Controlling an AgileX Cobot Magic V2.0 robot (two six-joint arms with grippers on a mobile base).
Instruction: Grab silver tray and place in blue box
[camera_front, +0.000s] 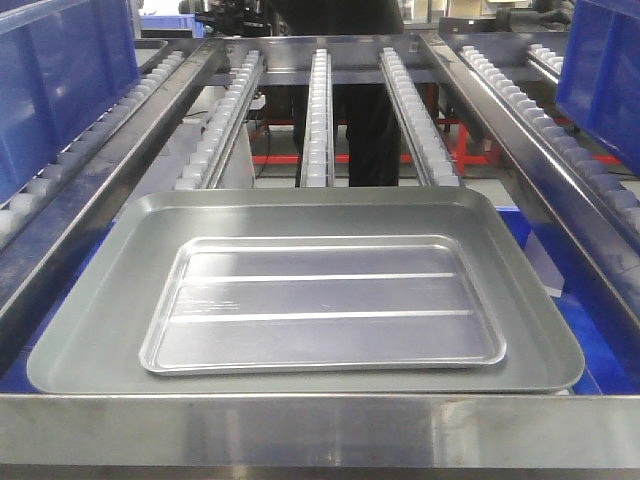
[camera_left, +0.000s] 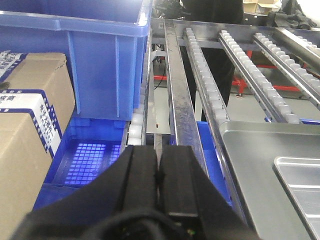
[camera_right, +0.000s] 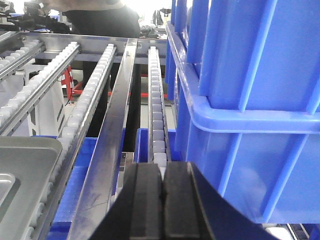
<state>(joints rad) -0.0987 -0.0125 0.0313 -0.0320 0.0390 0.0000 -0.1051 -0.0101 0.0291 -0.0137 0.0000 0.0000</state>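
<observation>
Exterior front-facing: silver tray (camera_front: 325, 305) lying flat inside grey tray (camera_front: 85, 345), ridges running side to side, nothing on it or over it. No grip, no lift, no carry. Judged at the very start, with reach, grasp, transfer and release all left to do. No gripper anywhere in this view.

From the left wrist, only a corner of it visible at the lower right edge, well to the right of left gripper (camera_left: 159, 175) and apart from it. Jaws pressed together there, nothing between them.

From the right wrist, only a sliver at the lower left edge, well to the left of right gripper (camera_right: 163, 200), with roller rails (camera_right: 85, 115) in between. Jaws together here too, clamped on nothing.

Tray therefore between the two arms, within neither pair of jaws; likely need to part the jaws before any grasp of the rim.

Further out, blue box (camera_right: 250, 130) just right of right gripper, ribbed wall and thick rim close by. Second blue crate (camera_left: 100, 60) on the left side, beside cartons (camera_left: 30, 110). Cannot tell which is meant as the target.
</observation>
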